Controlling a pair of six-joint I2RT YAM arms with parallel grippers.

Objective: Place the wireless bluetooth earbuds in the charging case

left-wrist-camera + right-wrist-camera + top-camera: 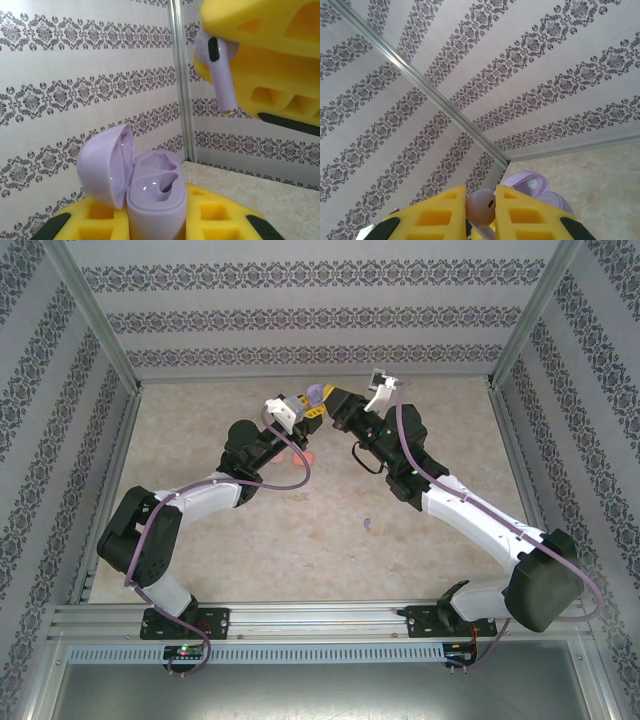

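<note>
the charging case (150, 200) is pinched upright between the yellow fingers (90, 217) of the left pincer (156, 222). its lid (107, 165) is swung open to the left, and both wells (155, 175) are seen bare. in the top view this grip is placed near the middle of the far edge of the tabletop (300, 550), where the two pincers meet.

a purple earbud (220, 75) is clamped in the right pincer (480, 200) — in the left wrist view its stem is pointed downward. it is seen apart from the case, above and to the right of the open wells, with nothing touching. from the right wrist the bud's rounded head is seen squeezed between that pincer's yellow fingers (530, 215), with the open case just beyond them.

a second small purple piece (367, 525) is seen lying on the tabletop toward its middle, nearer the right arm (470, 510) — too small to be made out further. a salmon-pink spot (301, 455) is partly covered by the left arm (180, 505).
</note>
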